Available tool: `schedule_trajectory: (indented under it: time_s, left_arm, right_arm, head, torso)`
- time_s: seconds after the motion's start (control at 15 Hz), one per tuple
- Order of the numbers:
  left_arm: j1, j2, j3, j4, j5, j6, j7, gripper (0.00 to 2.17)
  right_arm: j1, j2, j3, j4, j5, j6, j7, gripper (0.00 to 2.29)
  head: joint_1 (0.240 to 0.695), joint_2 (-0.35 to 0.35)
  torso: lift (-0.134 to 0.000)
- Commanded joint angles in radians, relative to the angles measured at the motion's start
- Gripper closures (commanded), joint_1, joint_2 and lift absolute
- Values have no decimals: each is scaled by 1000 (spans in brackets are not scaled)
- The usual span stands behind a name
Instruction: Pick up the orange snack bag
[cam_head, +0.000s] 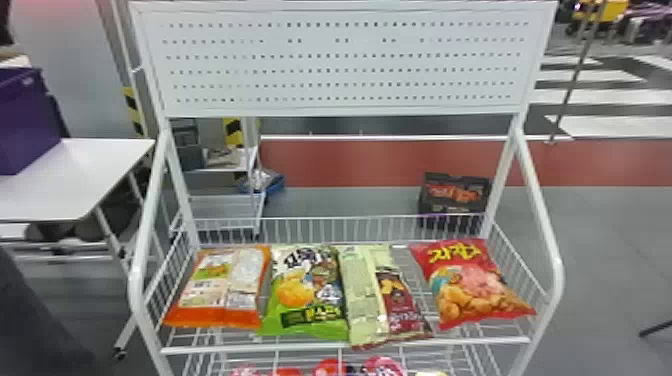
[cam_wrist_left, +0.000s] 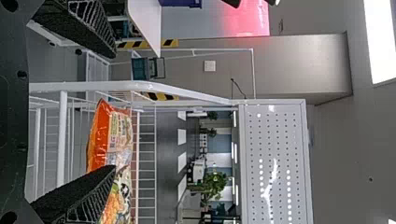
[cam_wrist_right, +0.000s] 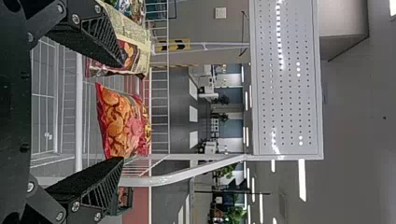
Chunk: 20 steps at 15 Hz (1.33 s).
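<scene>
No pick yet — orange snack bag (cam_head: 215, 318) in basket (cam_head: 225, 349); your left gripper (cam_wrist_left: 115, 111), right gripper (cam_wrist_right: 123, 112) spread, empty — grasp, lift remain.

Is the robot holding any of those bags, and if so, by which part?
Nothing is held: the left pincer and right pincer are both open, and the orange bag lies in the wire basket.

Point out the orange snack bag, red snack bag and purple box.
Orange snack bag (cam_head: 220, 286), head view, middle of upper face.
Red snack bag (cam_wrist_right: 122, 123), right wrist view, printed front.
Purple box (cam_head: 25, 120), head view, side wall.
</scene>
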<state>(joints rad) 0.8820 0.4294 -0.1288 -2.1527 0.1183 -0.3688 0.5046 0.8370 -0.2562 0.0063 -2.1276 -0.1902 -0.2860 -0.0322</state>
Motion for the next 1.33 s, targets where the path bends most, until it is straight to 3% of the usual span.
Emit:
schedule_trajectory:
  time_s: [0.0, 0.73, 0.87, 1.27]
  left_arm:
    - [0, 0, 2, -1, 0, 0, 0, 29]
    - [-41, -1, 0, 5, 27, 15, -34, 29]
    - [-100, -1, -25, 22, 35, 34, -54, 36]
    - [-380, -11, -160, 122, 43, 298, -47, 39]
  right_arm:
    - [-1, 0, 0, 0, 0, 0, 0, 194]
    - [-6, 3, 3, 3, 0, 0, 0, 191]
    - [-6, 3, 7, 5, 0, -3, 0, 191]
    - [-7, 5, 12, 9, 5, -18, -2, 191]
  head:
    - [499, 0]
    - [499, 0]
    - [499, 0]
    - [499, 0]
  torso:
    - [0]
    - [0]
    - [0]
    - [0]
